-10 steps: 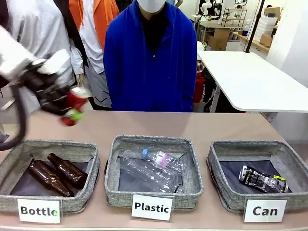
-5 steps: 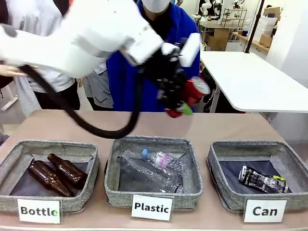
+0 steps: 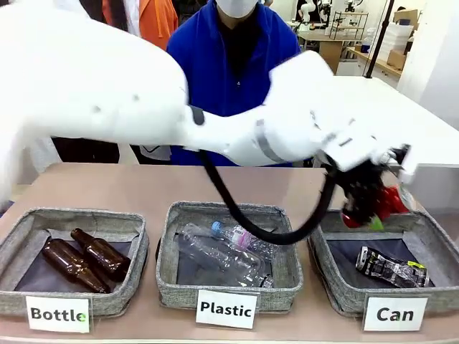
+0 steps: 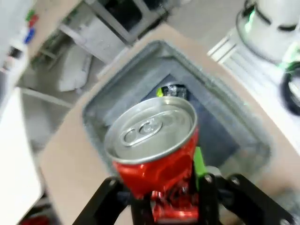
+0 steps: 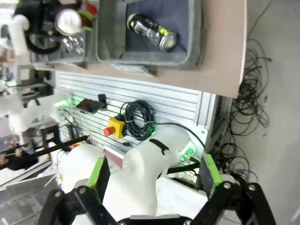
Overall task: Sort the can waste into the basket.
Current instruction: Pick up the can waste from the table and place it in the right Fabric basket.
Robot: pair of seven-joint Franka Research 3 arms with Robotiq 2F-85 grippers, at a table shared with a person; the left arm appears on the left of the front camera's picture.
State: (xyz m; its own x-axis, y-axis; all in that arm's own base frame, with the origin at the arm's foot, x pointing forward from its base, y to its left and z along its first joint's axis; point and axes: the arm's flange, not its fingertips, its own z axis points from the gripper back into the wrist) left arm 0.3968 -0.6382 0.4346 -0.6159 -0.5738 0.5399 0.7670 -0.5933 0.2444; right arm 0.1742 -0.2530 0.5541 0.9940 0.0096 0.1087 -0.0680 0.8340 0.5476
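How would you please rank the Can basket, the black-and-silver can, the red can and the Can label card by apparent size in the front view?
1. Can basket, clearly largest.
2. Can label card and black-and-silver can: they look alike, and the card is nearer the camera, so no ranking.
3. Red can, smallest as visible, partly hidden by the left gripper.

red can [image 4: 157,164] hides most of black can [image 4: 172,91]; basket [image 4: 117,91] blurred.

Left arm spans frame from upper left to right. Left end effector [image 3: 371,208] clamped on crushed red can [image 3: 386,203], above far rim of grey "Can" basket [image 3: 326,266] at lower right. Dented black-and-silver can [image 3: 391,268] lies inside. Centre "Plastic" basket [image 3: 171,276]: clear plastic bottles [image 3: 222,252]. Lower left "Bottle" basket [image 3: 18,240]: two brown glass bottles [image 3: 84,259]. Person in blue [image 3: 222,72] behind bench [image 3: 143,188].
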